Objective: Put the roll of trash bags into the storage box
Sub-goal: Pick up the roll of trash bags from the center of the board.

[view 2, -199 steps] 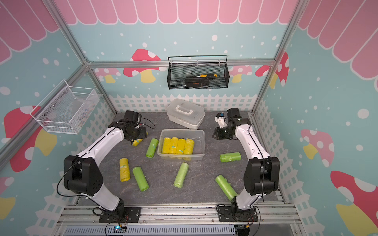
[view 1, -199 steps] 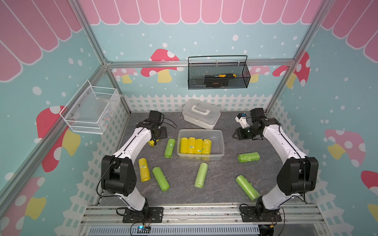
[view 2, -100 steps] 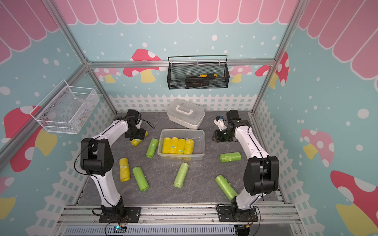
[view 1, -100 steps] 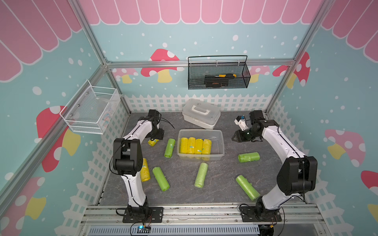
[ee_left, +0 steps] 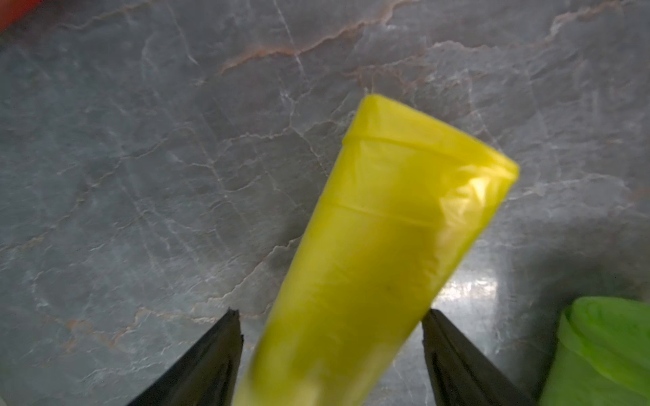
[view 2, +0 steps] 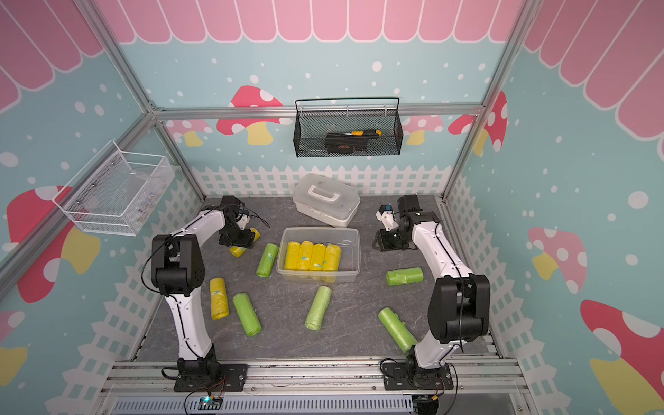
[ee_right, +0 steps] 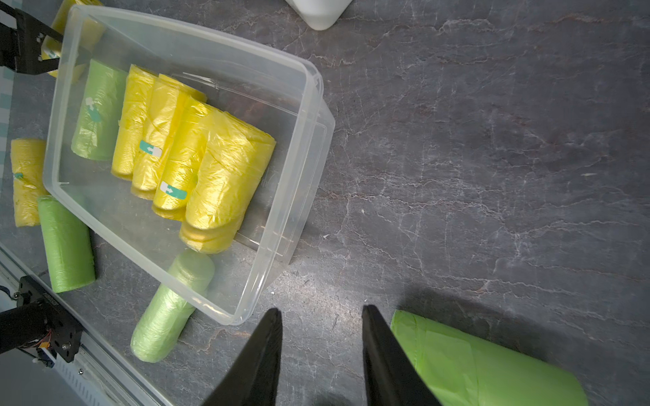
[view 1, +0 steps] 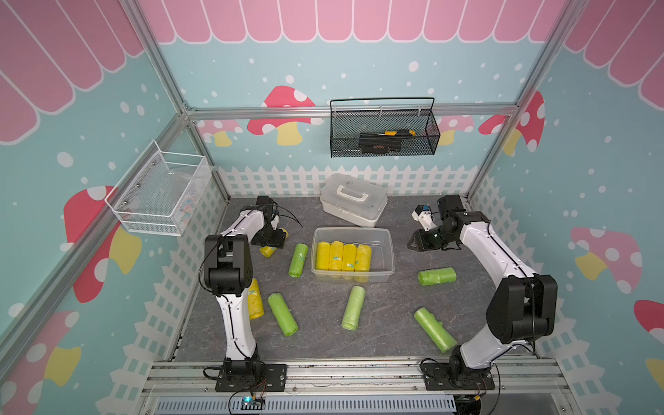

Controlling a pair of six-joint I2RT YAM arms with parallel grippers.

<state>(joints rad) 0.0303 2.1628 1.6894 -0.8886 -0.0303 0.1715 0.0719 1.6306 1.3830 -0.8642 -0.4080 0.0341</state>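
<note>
The storage box [view 1: 390,251], a clear tub, sits mid-table with several yellow rolls [view 1: 343,256] lying side by side in it. At the far left a yellow roll of trash bags [ee_left: 387,246] lies on the table, partly hidden under my left gripper [view 1: 275,239]. In the left wrist view that gripper [ee_left: 330,313] is open, a finger on each side of the roll with a gap at both. My right gripper [ee_right: 320,309] hangs open and empty right of the box [ee_right: 309,116], beside a green roll [ee_right: 492,365].
Loose rolls lie around the box: green [view 1: 298,255], yellow [view 1: 255,298], green [view 1: 283,314], green [view 1: 353,307], green [view 1: 436,276] and green [view 1: 431,328]. A white handled case [view 1: 354,199] stands behind the box. A black mesh basket [view 1: 384,133] and a white wire basket [view 1: 158,194] hang on the walls.
My left arm has folded up, its elbow swinging toward the back, and its jaws have spread wider over the yellow roll. The right gripper has shifted slightly toward the box.
</note>
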